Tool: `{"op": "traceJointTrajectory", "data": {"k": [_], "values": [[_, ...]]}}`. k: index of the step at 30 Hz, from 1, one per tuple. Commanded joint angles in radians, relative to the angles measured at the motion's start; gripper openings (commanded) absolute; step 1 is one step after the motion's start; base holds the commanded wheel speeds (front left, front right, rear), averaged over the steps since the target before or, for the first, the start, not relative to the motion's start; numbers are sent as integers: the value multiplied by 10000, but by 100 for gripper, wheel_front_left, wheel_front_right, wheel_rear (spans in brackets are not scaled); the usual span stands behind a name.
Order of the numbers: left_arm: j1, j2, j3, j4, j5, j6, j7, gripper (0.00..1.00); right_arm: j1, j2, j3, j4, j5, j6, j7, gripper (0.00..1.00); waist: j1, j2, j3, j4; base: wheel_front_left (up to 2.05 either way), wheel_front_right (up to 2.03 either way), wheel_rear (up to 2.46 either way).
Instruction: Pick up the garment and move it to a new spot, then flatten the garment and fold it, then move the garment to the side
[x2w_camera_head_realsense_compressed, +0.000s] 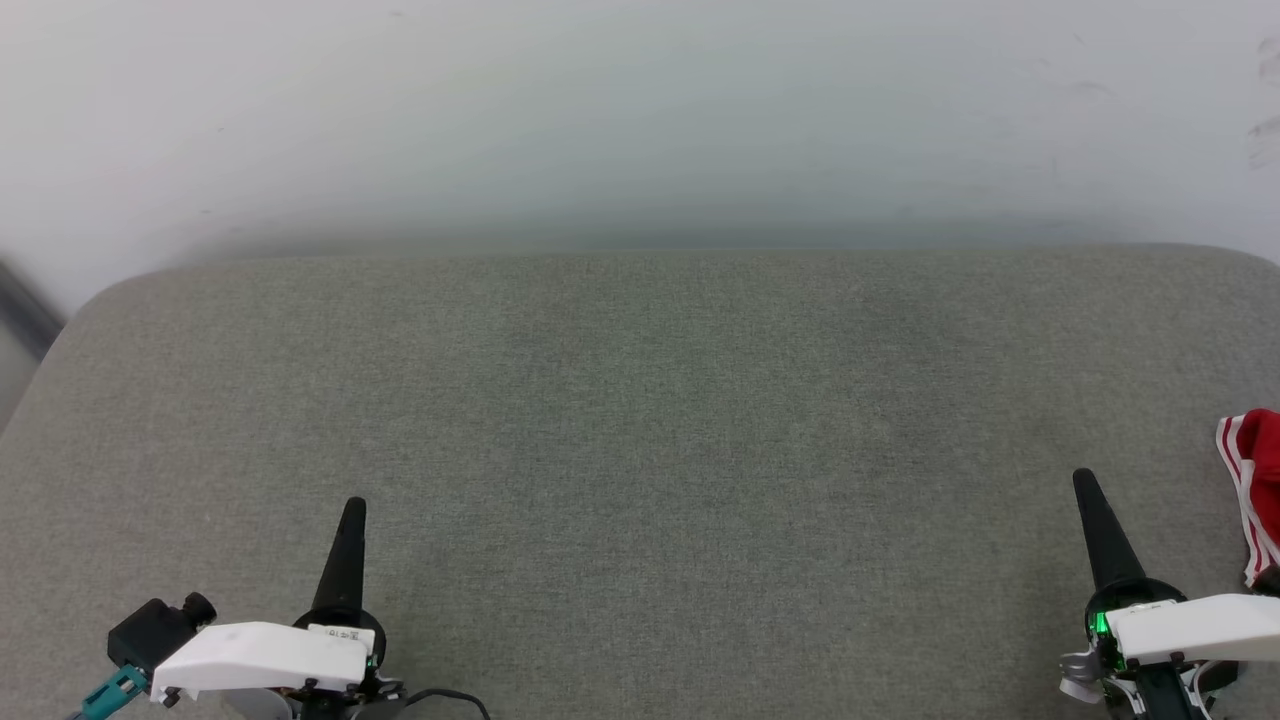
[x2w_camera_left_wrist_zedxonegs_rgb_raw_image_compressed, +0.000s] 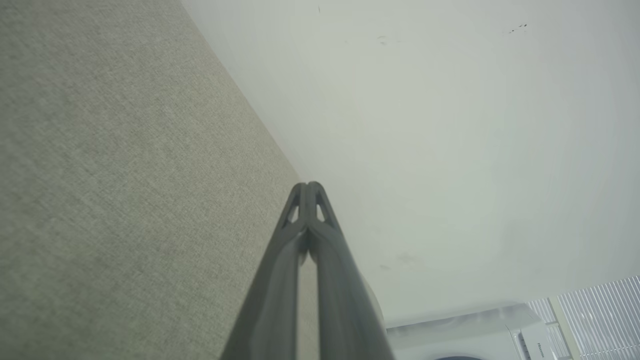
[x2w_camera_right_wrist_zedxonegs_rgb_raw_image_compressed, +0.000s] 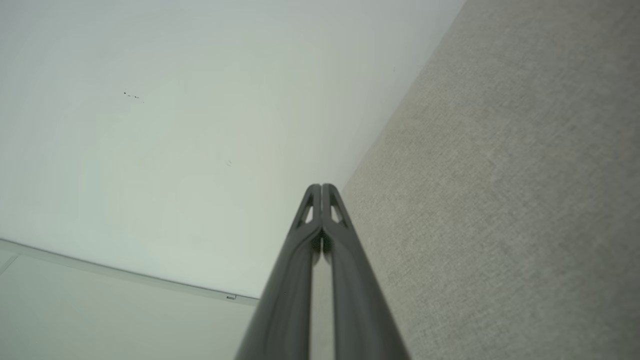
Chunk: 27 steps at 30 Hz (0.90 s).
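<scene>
Lying at the right edge of the head view, a red soft-fabric garment (x2w_camera_head_realsense_compressed: 1264, 470) with white-and-red striped trim rests rumpled on the grey-green woven fabric surface (x2w_camera_head_realsense_compressed: 640, 420), cut off by the frame. The right gripper (x2w_camera_head_realsense_compressed: 1083, 480) is just beside it, apart from the cloth. The left gripper (x2w_camera_head_realsense_compressed: 353, 505) is well apart at lower left. Both wrist views show each pair of long dark fingers pressed together, tips touching, holding nothing. A pale wall (x2w_camera_head_realsense_compressed: 640, 120) rises behind the surface
</scene>
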Motion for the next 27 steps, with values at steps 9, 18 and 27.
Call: {"op": "traceJointTrajectory", "data": {"k": [9, 18, 27], "values": [[-335, 45, 131, 113, -995, 1, 268, 0, -307, 68, -76, 88, 920, 1, 235, 0, 0, 0, -28, -29, 0, 0, 0], [-468, 26, 227, 252, -1807, 1, 470, 0, -413, 112, -125, 213, 1650, 1, 422, 0, 0, 0, -56, -59, 0, 0, 0], [-566, 2, 321, 384, -2551, 1, 688, 0, -488, 153, -172, 327, 2325, 1, 600, 0, 0, 0, -85, -89, 0, 0, 0]]}}
